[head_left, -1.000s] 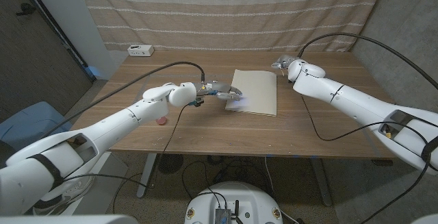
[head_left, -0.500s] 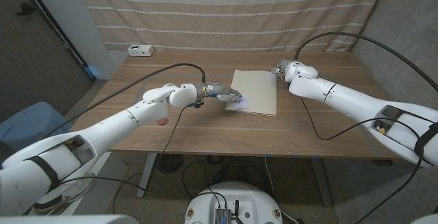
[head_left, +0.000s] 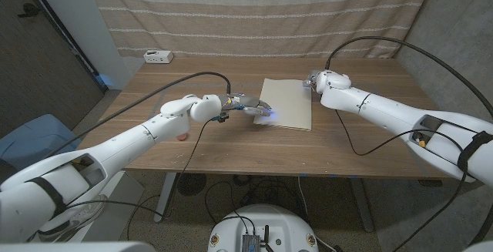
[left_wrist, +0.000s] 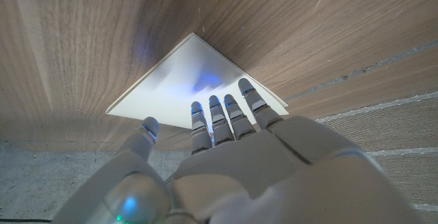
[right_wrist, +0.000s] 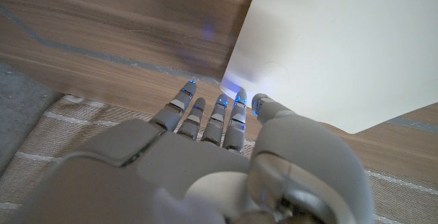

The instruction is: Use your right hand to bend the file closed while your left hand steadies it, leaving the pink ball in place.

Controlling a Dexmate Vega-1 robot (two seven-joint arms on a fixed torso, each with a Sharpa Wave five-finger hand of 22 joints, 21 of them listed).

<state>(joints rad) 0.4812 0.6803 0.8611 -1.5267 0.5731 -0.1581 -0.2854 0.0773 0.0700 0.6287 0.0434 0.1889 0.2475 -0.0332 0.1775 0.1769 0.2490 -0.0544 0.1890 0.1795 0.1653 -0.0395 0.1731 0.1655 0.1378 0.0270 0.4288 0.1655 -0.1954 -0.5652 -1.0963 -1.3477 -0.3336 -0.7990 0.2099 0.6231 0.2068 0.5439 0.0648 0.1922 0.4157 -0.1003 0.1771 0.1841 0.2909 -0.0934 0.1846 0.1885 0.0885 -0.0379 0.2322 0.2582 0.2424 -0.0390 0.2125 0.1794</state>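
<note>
A beige file (head_left: pixel 286 103) lies flat on the wooden table (head_left: pixel 231 153), right of centre. My left hand (head_left: pixel 249 106) reaches its spread fingers over the file's near left corner; in the left wrist view the fingertips (left_wrist: pixel 213 109) hover just over the file (left_wrist: pixel 185 87). My right hand (head_left: pixel 316 80) is at the file's far right corner. In the right wrist view its fingers (right_wrist: pixel 230 112) stretch out to the edge of the file (right_wrist: pixel 328 46) and hold nothing. The pink ball (head_left: pixel 181 136) sits on the table beside my left forearm, partly hidden by it.
A white box (head_left: pixel 159 55) stands at the table's back left corner. Black cables run from both wrists over the table. A striped curtain hangs behind the table, and a blue seat (head_left: pixel 27 139) is at the far left.
My right hand has come down by the file's far right corner. The left hand and the file have stayed where they were.
</note>
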